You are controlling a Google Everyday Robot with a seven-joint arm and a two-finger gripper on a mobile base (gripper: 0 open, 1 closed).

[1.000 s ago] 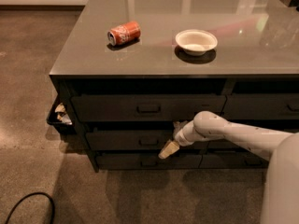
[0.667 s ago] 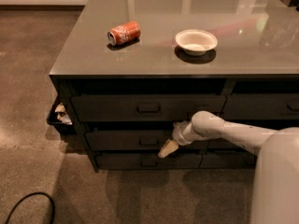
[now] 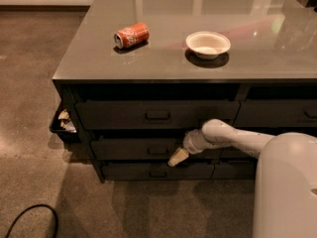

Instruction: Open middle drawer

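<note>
The middle drawer (image 3: pixel 124 148) is a wide dark front in the left stack of the cabinet, between a taller drawer (image 3: pixel 114 114) above and a slimmer one (image 3: pixel 124 171) below. Its small loop handle (image 3: pixel 158 150) sits at its centre. My gripper (image 3: pixel 177 157), with a tan tip, is at the drawer front just right of and slightly below the handle. The white arm (image 3: pixel 233 139) reaches in from the right. The drawer front looks flush with the cabinet.
A grey countertop (image 3: pixel 163 66) carries a tipped orange can (image 3: pixel 132 35) and a white bowl (image 3: pixel 208 43). More drawers (image 3: pixel 277 113) lie to the right. A black bin (image 3: pixel 62 125) with scraps stands by the cabinet's left side. A black cable (image 3: pixel 29 217) lies on the floor. My white body (image 3: pixel 287 187) fills the lower right.
My gripper has stayed at the middle drawer front near the handle. My white body now fills more of the lower right. The drawer has not visibly moved.
</note>
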